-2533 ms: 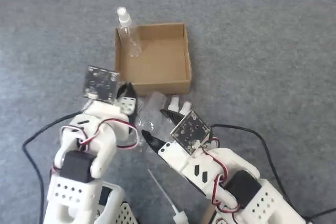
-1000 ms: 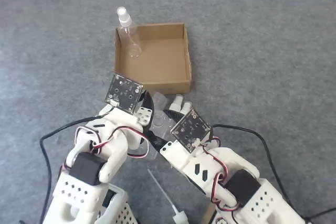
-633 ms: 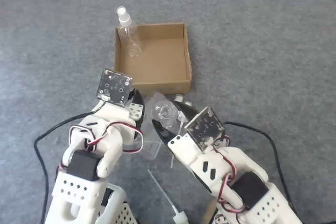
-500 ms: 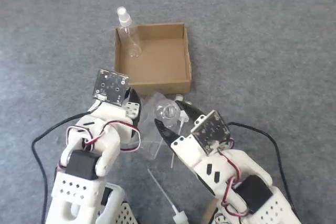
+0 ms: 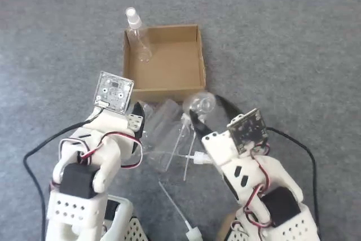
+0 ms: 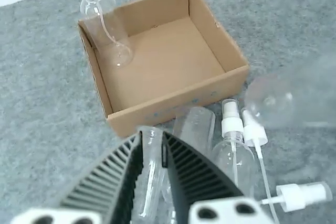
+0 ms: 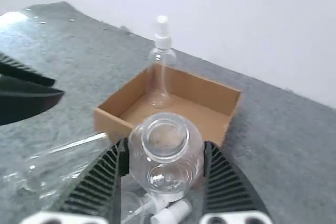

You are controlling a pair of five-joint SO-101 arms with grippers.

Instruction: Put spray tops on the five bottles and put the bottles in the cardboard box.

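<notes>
A capped bottle [image 5: 138, 38] leans in the box [image 5: 169, 66] corner. Bottles [image 5: 163, 119] and spray tops [image 5: 198, 158] lie on the desk [image 5: 293, 55] just before it. The right gripper [image 7: 166, 149] clamps an uncapped bottle [image 7: 165, 135], raised. The left gripper [image 6: 152, 137], nearly closed and empty, hovers above them.

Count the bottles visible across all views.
5 bottles: one leaning in the cardboard box's corner, one between the right gripper's jaws, three lying on the mat before the box; others may be hidden.
</notes>
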